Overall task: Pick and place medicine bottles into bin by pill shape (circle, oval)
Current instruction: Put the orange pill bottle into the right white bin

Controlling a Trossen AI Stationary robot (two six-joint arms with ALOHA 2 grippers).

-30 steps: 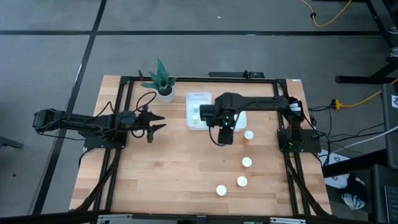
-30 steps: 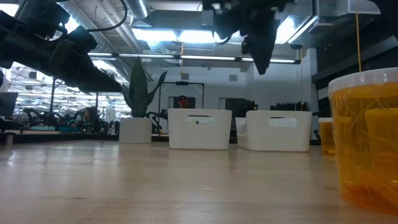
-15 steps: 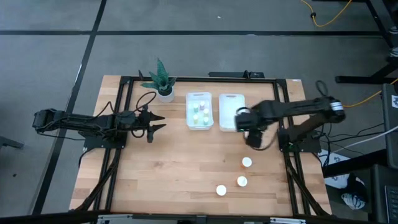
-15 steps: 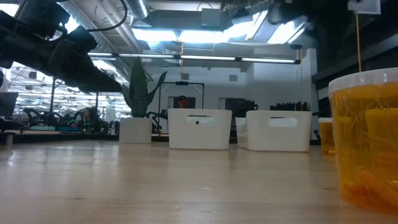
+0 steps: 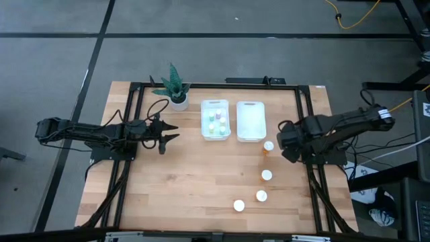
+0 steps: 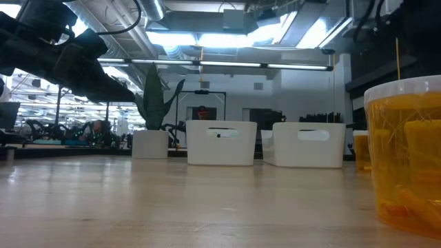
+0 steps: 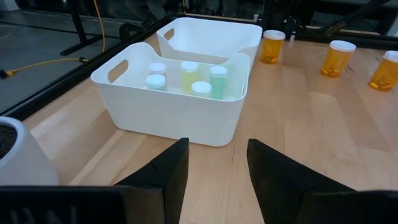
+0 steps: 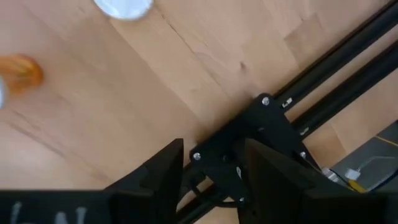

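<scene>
- High view shows us four amber bottles on the tabletop (image 5: 175, 195), caps up: one (image 5: 269, 146) just in front of the right bin (image 5: 250, 120), the others (image 5: 267, 175) (image 5: 261, 196) (image 5: 239, 206) strung toward the near edge.
- We see the small pale bottles (image 5: 215, 122) already inside the left bin (image 5: 216, 105); the right bin looks empty.
- Our right gripper (image 5: 287, 142) sits beside the frame rail (image 5: 309, 168), near the nearest amber bottle, jaws apart and holding nothing.
- Our left gripper (image 5: 168, 134) waits on the far left, near the plant (image 5: 174, 87), jaws parted and empty.
- We judge the main risk to be the rail: the right wrist view shows the right fingers (image 8: 158, 171) almost over the black bracket (image 8: 249, 143), so a low reach could snag it.
- We could also tip the nearest bottle by coming in from the side with jaws this narrow, sending it rolling.
- We cannot read pill shape here, so a wrong bin is possible.
</scene>
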